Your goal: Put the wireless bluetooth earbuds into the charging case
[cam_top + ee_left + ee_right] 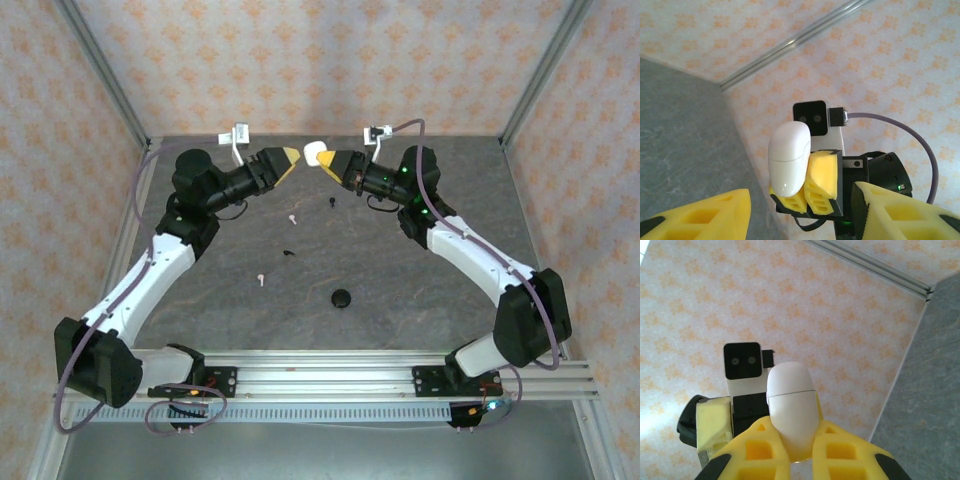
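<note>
Right gripper (327, 160) is clamped on the white charging case (316, 153) and holds it in the air over the far side of the worktop (430, 290). The lower half is pinched btw the yellow fingers (757, 432) and the domed top sticks out free. A seam runs across the case, so the lid looks closed. Left gripper (290, 157) faces it tip to tip, just beside and not touching as far as I can see. Its jaws stand apart w/ nothing btw them.

No earbuds in the case; all are down on the worktop. White earbud (292, 217) & black earbud (331, 203) lie almost under the grippers. Second black earbud (288, 252) & second white earbud (261, 280) lie nearer the arm bases. There's a dark round item (342, 297) closer to the near edge; can't tell what it is.

Step in hand, I'd say: get the lid open. To do it well:
- Right should grip the bottom half only, so its fingers don't pin the lid.
- Left should take the part above the seam, catching the lip opp. the hinge, then swing along the hinge arc, not pull straight off. Can't tell which side the hinge is on.
- The shell looks smooth and glossy, prob. slippery, so go slow w/ little force, or the case may twist or pop out.

Writing: none legible. The case is plain white w/ no logo visible, and there's nothing readable on the fingers or wrist cams. The walls carry just an orange floral pattern.
</note>
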Controlling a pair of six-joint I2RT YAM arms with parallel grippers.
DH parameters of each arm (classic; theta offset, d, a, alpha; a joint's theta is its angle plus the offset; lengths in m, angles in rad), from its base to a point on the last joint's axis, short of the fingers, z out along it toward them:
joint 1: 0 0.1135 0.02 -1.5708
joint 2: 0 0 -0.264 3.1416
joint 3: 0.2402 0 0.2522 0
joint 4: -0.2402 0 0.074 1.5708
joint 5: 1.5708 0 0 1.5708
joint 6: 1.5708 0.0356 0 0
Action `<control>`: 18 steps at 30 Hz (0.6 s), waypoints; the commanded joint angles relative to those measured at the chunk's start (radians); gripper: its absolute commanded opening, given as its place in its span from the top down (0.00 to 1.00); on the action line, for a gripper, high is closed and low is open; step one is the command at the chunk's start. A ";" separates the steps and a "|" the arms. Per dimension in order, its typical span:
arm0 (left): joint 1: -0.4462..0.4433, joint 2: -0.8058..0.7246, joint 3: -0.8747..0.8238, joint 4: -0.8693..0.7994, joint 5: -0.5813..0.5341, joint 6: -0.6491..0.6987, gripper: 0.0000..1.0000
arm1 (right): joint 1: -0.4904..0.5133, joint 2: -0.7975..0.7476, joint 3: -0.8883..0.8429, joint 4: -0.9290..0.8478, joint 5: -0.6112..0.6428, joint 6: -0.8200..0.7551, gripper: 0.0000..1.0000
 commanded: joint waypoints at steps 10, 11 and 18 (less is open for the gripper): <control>-0.059 0.091 0.054 0.157 0.033 -0.057 0.59 | 0.007 -0.046 0.016 0.087 0.007 0.036 0.96; -0.066 0.095 0.056 0.160 0.033 -0.056 0.60 | 0.007 -0.048 0.015 0.091 0.008 0.038 0.96; -0.074 0.117 0.082 0.188 0.035 -0.058 0.68 | 0.007 -0.047 0.008 0.126 -0.009 0.068 0.97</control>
